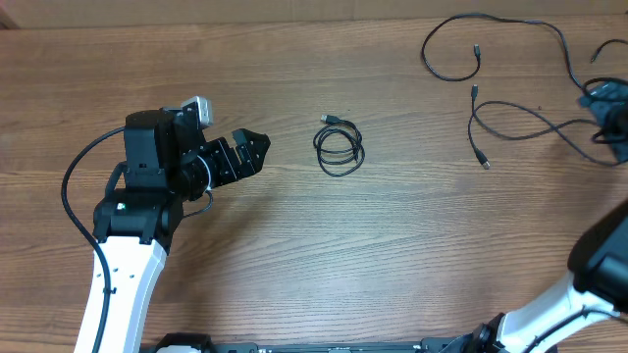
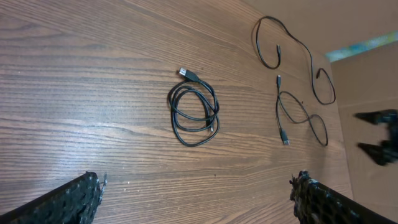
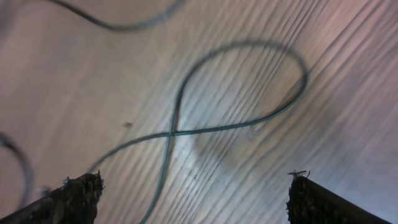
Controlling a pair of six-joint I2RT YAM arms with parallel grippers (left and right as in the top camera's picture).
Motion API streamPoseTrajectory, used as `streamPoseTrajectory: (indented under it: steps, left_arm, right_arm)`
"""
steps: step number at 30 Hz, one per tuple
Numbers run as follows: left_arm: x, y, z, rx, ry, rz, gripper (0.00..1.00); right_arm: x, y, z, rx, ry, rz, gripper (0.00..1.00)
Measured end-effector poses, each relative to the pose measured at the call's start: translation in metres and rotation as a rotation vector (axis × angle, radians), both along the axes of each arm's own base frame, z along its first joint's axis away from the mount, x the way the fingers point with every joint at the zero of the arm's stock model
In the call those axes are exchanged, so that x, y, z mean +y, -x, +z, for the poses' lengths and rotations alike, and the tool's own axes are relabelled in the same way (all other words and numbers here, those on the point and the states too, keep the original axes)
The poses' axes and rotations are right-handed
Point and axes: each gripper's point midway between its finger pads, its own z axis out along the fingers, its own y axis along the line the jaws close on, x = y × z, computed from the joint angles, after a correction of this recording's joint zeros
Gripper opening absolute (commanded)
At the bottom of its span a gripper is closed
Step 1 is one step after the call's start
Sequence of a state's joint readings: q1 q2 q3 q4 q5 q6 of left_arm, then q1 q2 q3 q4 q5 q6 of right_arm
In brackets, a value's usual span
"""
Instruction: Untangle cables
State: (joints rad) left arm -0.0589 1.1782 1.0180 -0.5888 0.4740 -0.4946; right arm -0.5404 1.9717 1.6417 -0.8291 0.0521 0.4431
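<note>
**Black cables: 1 coiled mid-table, 2 loose at the right, both sets of fingers spread**

All 3 cables lie flat on the wood table [image 1: 294, 265].

- The coiled cable [image 1: 340, 149] sits near the middle, with 1 plug end sticking out at its top in the overhead view.
- My left gripper [image 1: 259, 149] is just left of the coil, pointing at it and not touching it. Its fingers are wide apart. The left wrist view has 1 tip in each bottom corner with bare wood between them, and the coil lies ahead.
- The 2 loose strands are toward the right end, well apart from the coil.
- The upper strand [image 2: 278, 51] runs in a big loose curve near the far edge.
- The lower strand [image 2: 284, 139] lies just nearer to me and crosses itself twice. It has a plug at each end.
- My right gripper [image 2: 377, 132] is at the right edge of the table, beside the lower strand's outer loop, with its fingers apart as well.
- The right wrist view is blurred. It has both tips in the bottom corners and a figure-8 crossing [image 3: 171, 132] on the wood below, touching neither finger. That is the lower strand.
</note>
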Motion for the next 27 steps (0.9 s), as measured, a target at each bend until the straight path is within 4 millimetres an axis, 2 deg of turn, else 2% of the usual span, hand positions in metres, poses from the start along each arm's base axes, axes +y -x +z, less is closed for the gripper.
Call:
streamPoseTrajectory:
  steps: [2, 4, 8, 14, 15, 20, 22, 25, 27]
  left_arm:
    - [0.0, 0.001, -0.001, 0.005, 0.0, 0.0, 1.0]
    - [0.0, 0.001, -0.001, 0.007, 0.0, 0.0, 1.0]
    - [0.0, 0.001, -0.001, 0.007, -0.001, 0.0, 1.0]
    - [0.0, 0.001, -0.001, 0.008, -0.001, 0.001, 1.0]
    - [0.0, 0.001, -0.001, 0.007, -0.001, 0.001, 1.0]
    - [0.0, 0.001, -0.001, 0.008, -0.001, 0.001, 1.0]
    - [0.0, 0.001, -0.001, 0.008, -0.001, 0.001, 1.0]
    - [0.0, 0.001, -0.002, 0.009, -0.002, 0.001, 1.0]
    - [0.001, 0.001, -0.001, 0.007, -0.003, 0.003, 1.0]
  right_arm:
    - [0.0, -0.004, -0.023, 0.025, -0.018, 0.004, 0.98]
    - [-0.001, -0.007, -0.034, 0.033, -0.024, 0.004, 0.99]
    - [-0.004, -0.01, -0.047, 0.04, -0.026, 0.004, 0.99]
    - [-0.009, -0.004, -0.069, 0.096, -0.025, -0.013, 0.97]
    - [-0.01, -0.003, -0.074, 0.106, -0.026, -0.017, 0.9]
    - [-0.02, 0.007, -0.093, 0.148, -0.033, -0.042, 0.34]
    - [-0.027, 0.013, -0.097, 0.155, -0.041, -0.064, 0.18]
    - [-0.04, 0.023, -0.098, 0.156, -0.042, -0.103, 0.04]
    - [-0.048, 0.03, -0.098, 0.158, -0.046, -0.131, 0.04]
